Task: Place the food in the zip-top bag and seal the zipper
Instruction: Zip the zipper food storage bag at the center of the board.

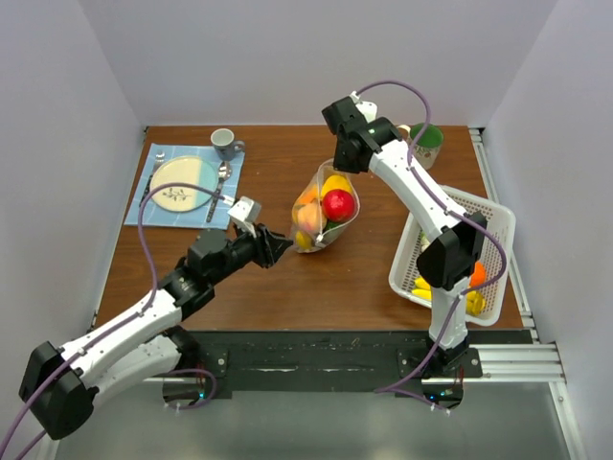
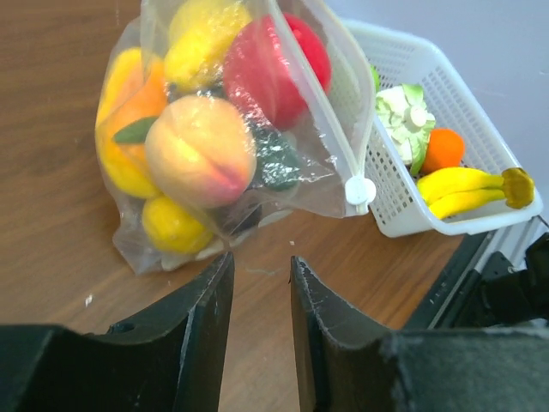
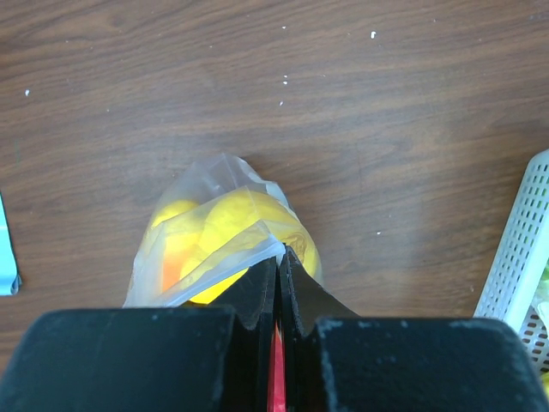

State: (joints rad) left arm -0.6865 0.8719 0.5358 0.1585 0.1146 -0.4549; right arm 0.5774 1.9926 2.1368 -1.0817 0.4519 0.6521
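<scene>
The right gripper has its fingers pressed together on the top edge of the zip-top bag, pinching the clear plastic. The left gripper hangs just short of the bag's near end, jaws slightly apart and holding nothing. The bag rests mid-table with the food inside: a peach and red, yellow and orange pieces. The zipper runs down to a white slider; it may be partly shut, hard to tell. To the right, a white basket holds a banana.
</scene>
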